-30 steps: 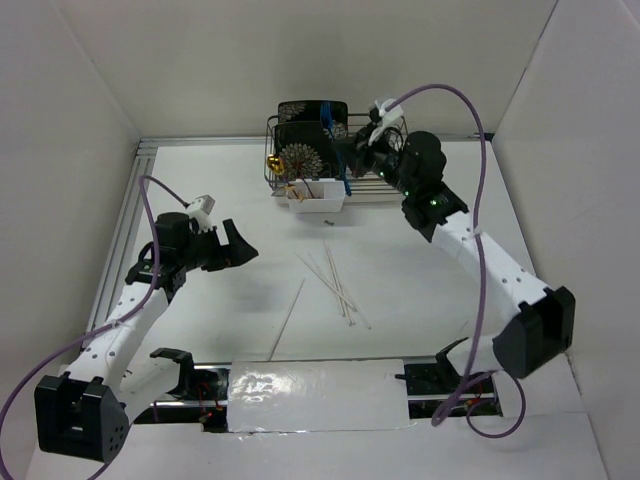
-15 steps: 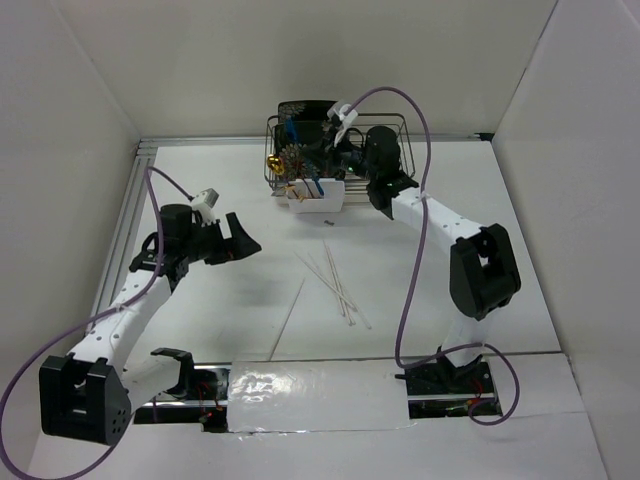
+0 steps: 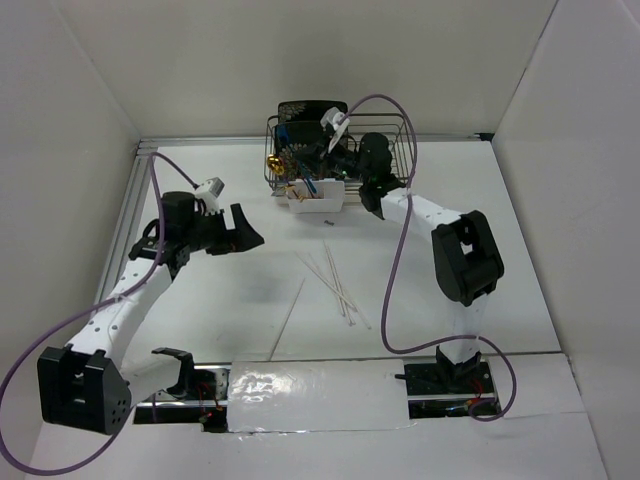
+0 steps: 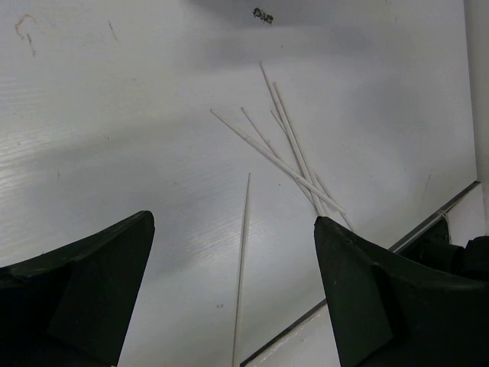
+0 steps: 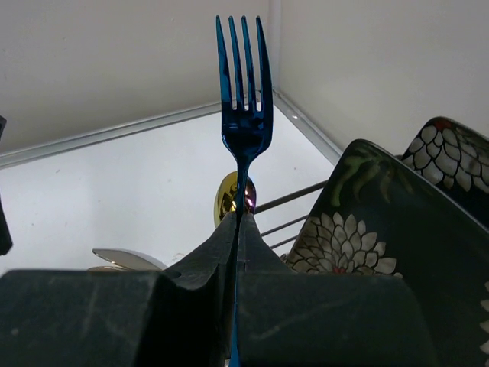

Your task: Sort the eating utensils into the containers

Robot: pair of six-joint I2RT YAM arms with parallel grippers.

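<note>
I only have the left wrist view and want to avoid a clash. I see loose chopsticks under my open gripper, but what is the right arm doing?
Observer: The right gripper is shut on a blue fork, tines pointing up in its wrist view.
Operator: Where is it over the table?
Observer: At the far edge, by the wire rack, well apart from the chopsticks.
Operator: And the caddy?
Observer: The white caddy sits on the table against the rack's near side, beyond the chopsticks.
</note>
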